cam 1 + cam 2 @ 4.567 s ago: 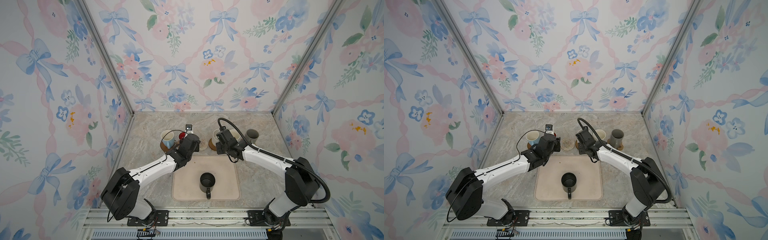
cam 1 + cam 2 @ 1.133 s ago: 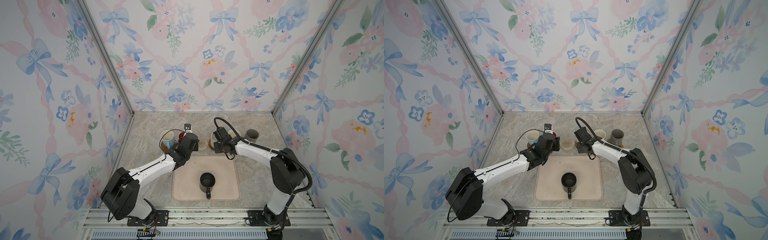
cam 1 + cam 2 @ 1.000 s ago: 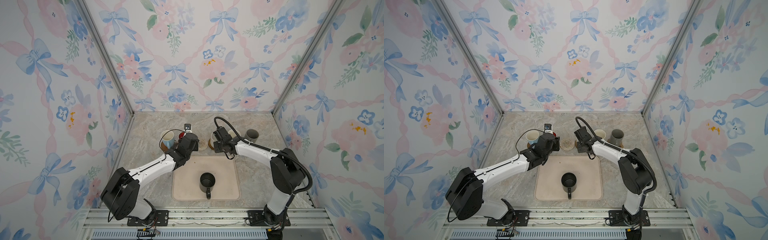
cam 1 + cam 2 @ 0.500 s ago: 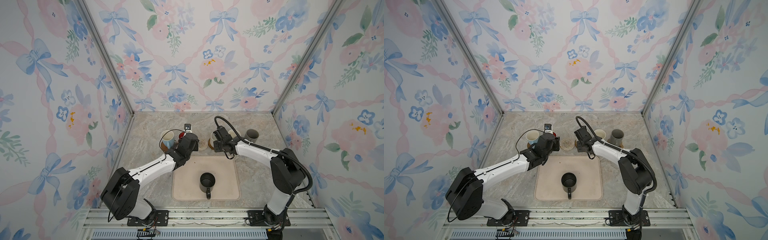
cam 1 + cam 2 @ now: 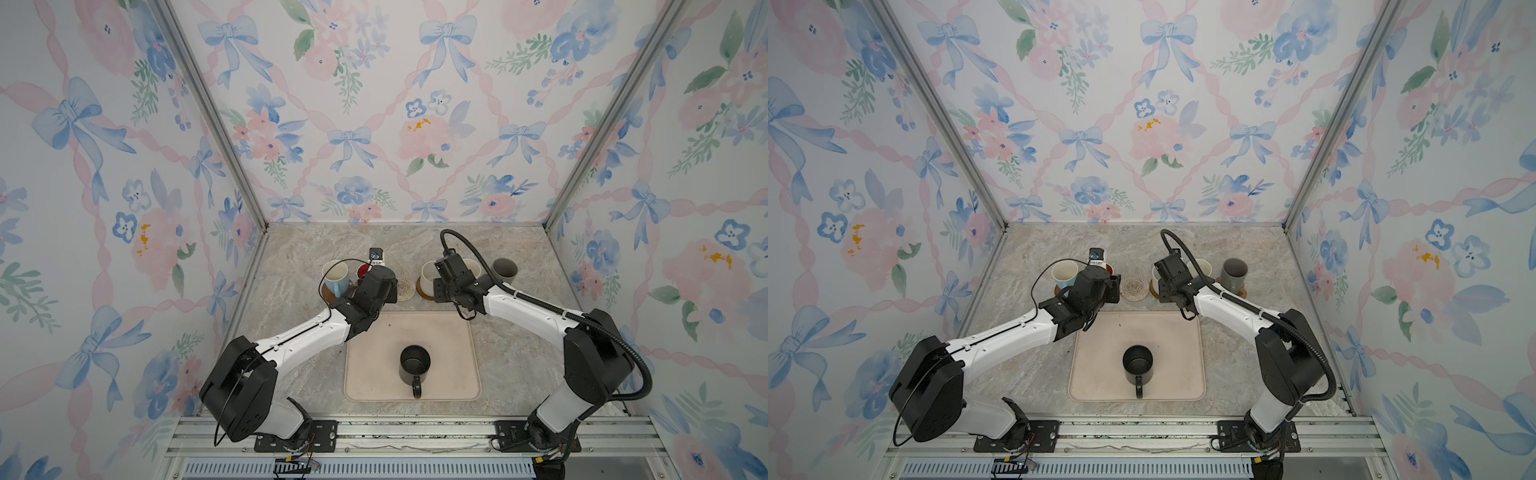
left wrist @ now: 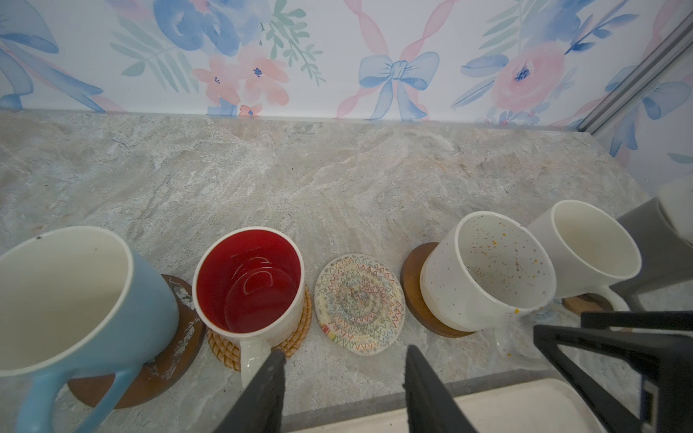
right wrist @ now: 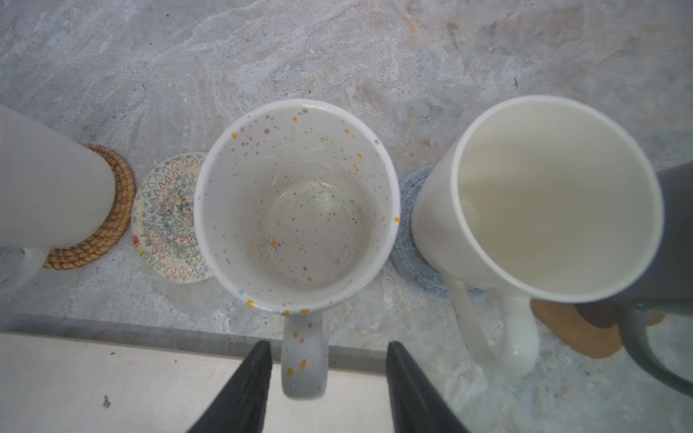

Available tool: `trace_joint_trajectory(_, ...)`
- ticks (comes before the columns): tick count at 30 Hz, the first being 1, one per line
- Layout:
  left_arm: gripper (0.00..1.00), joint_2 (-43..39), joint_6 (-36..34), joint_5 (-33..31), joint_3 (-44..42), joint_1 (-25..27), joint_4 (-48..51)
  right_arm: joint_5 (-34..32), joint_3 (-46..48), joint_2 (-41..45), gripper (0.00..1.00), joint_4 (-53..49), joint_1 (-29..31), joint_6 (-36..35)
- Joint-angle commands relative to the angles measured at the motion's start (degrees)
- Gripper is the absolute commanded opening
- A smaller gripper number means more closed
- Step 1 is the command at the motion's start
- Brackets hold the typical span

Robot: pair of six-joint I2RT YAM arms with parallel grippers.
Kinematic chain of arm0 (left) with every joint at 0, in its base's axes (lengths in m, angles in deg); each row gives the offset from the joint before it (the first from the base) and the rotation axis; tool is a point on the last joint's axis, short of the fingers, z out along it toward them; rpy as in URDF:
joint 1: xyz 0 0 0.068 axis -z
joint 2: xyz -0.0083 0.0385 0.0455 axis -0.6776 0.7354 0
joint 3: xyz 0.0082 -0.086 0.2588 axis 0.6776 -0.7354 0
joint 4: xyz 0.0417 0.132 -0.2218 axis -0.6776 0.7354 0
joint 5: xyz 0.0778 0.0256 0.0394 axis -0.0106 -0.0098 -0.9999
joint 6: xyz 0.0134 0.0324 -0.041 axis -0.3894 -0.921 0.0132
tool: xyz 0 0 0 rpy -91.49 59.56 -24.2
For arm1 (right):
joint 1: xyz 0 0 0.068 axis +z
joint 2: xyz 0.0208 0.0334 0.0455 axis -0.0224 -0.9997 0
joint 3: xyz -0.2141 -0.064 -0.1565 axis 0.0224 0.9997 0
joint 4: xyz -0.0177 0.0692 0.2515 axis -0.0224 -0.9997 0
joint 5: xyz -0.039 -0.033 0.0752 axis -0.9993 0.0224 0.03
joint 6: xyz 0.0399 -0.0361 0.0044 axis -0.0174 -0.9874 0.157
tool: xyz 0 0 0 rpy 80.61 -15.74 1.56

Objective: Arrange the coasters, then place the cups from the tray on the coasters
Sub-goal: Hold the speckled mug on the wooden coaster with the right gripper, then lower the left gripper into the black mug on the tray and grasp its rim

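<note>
White speckled mug [image 7: 296,202] handle sits, seemingly untouched, inside right tool [image 7: 327,346].

Glossy ceramic speckled mug [image 7: 296,210], woven rattan coaster [image 6: 225,350], matt stone-look tabletop [image 6: 300,168]

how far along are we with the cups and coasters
Done: five cups sit on coasters: light blue mug, red-inside mug, speckled mug, cream mug, grey mug. In hand: the right gripper is open astride the speckled mug's handle; the left gripper is open, empty. Left: the black mug on the tray goes onto the bare woven coaster.
</note>
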Motion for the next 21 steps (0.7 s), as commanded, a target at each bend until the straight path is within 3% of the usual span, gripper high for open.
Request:
trace_joint_trajectory(1, 0.48, -2.6, 0.6, 1.9, 0.5, 0.3, 4.0, -3.5, 1.1, 3.9, 0.54, -2.6, 1.3, 1.7)
trace_joint_trajectory(9, 0.48, -7.7, -0.2, 3.8, 2.4, 8.6, 15.1, -6.4, 2.1, 11.3, 0.55, 0.9, 2.7, 2.5)
trace_joint_trajectory(21, 0.44, -10.7, 13.1, 2.5, 4.8, 23.7, 34.8, -6.4, 4.5, 15.6, 0.58, 9.2, 2.8, 2.8)
